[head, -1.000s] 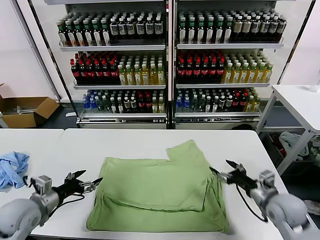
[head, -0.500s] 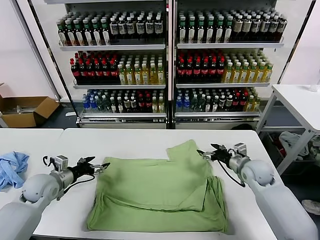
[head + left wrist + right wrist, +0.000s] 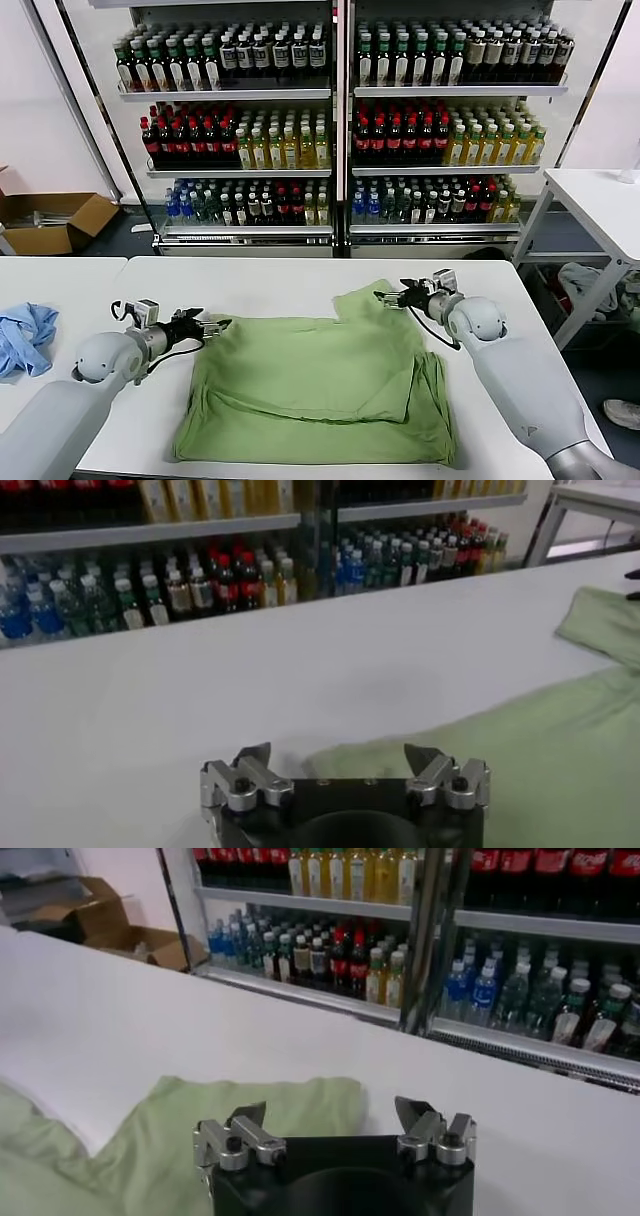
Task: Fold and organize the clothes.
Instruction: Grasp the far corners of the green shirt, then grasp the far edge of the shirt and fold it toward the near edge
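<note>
Both arms have swung up-frame to the green polo shirt [image 3: 320,385], left gripper [image 3: 214,325] and right gripper [image 3: 389,296] spread wide and empty, so a shallow pinch at either edge could catch only the top layer and drag the fold askew.

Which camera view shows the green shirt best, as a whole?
The head view: the whole green shirt lies partly folded on the white table, between the open left gripper and the open right gripper. The left wrist view shows only one edge, and the right wrist view only a sleeve-like corner.
</note>
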Controlling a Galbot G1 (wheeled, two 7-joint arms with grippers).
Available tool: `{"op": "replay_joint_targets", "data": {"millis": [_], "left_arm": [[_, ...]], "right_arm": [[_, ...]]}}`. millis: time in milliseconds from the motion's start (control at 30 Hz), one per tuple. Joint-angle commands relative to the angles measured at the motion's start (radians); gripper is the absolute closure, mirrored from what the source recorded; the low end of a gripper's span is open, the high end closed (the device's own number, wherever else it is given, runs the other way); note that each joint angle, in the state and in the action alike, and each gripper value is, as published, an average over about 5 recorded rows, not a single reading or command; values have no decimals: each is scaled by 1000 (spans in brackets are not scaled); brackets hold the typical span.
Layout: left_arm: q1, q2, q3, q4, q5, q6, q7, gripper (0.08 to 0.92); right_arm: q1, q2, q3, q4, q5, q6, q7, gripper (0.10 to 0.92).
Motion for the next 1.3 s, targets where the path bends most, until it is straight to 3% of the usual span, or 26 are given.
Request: {"op": "replay_joint_targets", "data": {"millis": [33,133,267,633,900,1100,1300], "left_arm": [[-14,-3,42,29,-2,10,1,182],[9,2,39,13,-4,9,3,222],[33,5,38,-6,-3,9,9,319],[32,6,40,-39,-15,1,20,649],[20,14,28,-57,-39,-18,17,873],[22,17,5,-79,-53,-42,9,910],[90,48,-66,-193,-82,-43,-15,910]], "right_arm": [[46,19,-48,-53,-19,-1,-5,204],[39,11,-52,-40,-12,1,-5,241],[24,-1,-56,-24,-5,-6,2,354],[12,-7,-23,41,90,-24,25,666],[-55,-33,37,185,168,-35,57,890],[-133,-60,100,298,204,-43,74,919],[-272,-107,207,488,253,-56,105,919]]}}
